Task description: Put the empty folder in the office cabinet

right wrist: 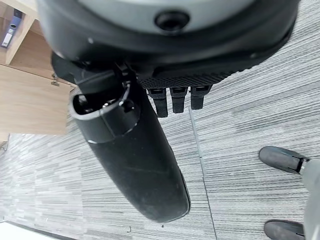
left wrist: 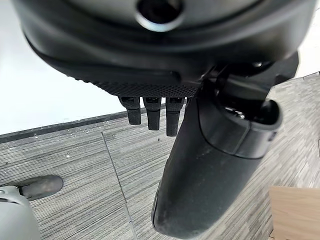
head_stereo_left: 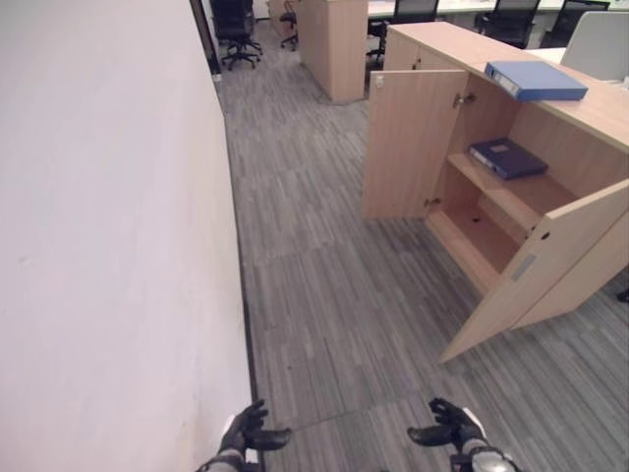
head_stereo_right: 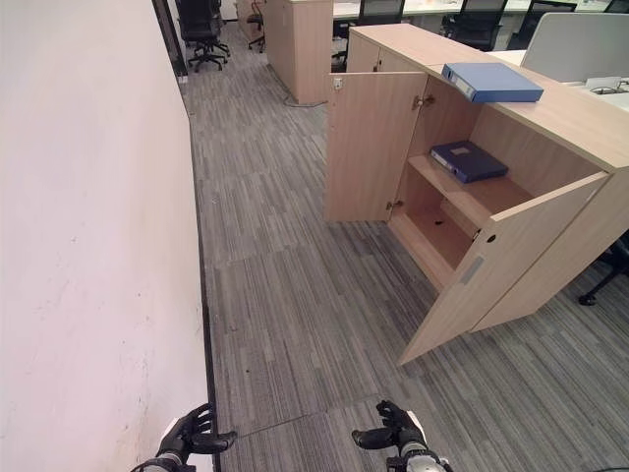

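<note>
A light blue folder lies flat on top of the wooden office cabinet, far ahead to my right. The cabinet's two doors stand open; on its upper shelf lies a dark blue folder, and the bottom shelf is bare. My left hand and right hand hang low over the carpet at the near edge, far from the cabinet. Both are open with relaxed fingers and hold nothing. The left wrist view shows the left hand's fingers over bare floor, and the right wrist view shows the right hand's thumb likewise.
A white wall runs along my left. The far door and the near door swing out into the grey carpeted aisle. Another wooden unit and office chairs stand at the back.
</note>
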Controlling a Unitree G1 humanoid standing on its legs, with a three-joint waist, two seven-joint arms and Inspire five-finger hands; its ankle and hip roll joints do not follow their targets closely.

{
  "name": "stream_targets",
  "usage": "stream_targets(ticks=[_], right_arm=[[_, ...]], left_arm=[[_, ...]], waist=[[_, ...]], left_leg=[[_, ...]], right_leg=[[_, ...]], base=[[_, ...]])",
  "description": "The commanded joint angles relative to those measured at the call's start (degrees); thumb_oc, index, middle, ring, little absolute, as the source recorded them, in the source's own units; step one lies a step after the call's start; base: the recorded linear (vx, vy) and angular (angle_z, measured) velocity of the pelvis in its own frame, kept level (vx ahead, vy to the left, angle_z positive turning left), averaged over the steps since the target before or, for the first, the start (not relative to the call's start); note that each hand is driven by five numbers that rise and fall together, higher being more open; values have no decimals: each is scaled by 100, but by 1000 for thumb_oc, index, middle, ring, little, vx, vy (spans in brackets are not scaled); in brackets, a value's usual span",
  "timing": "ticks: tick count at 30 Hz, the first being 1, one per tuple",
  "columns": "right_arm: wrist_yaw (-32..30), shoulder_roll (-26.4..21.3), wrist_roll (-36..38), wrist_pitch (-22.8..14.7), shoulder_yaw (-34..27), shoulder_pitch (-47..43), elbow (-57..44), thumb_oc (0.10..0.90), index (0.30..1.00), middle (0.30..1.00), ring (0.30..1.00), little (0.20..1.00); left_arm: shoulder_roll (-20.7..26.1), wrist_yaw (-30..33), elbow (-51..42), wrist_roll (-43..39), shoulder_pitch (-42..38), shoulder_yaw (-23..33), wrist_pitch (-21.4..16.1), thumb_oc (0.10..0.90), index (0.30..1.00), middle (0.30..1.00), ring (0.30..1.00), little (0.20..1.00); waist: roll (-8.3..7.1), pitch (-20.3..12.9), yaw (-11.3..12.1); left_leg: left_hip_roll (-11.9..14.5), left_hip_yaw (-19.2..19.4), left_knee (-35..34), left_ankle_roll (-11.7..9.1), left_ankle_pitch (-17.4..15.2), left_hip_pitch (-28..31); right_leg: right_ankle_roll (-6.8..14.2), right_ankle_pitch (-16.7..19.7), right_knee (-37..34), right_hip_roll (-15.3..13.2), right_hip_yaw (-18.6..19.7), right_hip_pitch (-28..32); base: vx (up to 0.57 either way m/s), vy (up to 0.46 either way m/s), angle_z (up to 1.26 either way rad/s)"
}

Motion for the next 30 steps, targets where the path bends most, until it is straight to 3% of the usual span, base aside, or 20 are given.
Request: stream_targets(ticks=[1, 30], right_arm=[[4, -233, 44, -301, 108, -283, -137, 800, 900, 900, 900, 900], [86, -170, 152, -168, 32, -213, 656, 800, 900, 900, 900, 900]], left_arm=[[201, -85, -8, 4, -388, -31, -330, 800, 900, 900, 900, 900], [99, -127, 615, 12, -444, -80, -234, 800, 900, 900, 900, 900]], waist=[[-116, -161, 32], [-64, -158, -60]], left_leg=[[468, 51, -52, -566, -38, -140], [478, -160, -52, -598, -46, -92]], right_leg=[[676, -322, 42, -478, -179, 227], [518, -493, 42, -351, -142, 314]], base=[[-3, -2, -3], [9, -15, 3]])
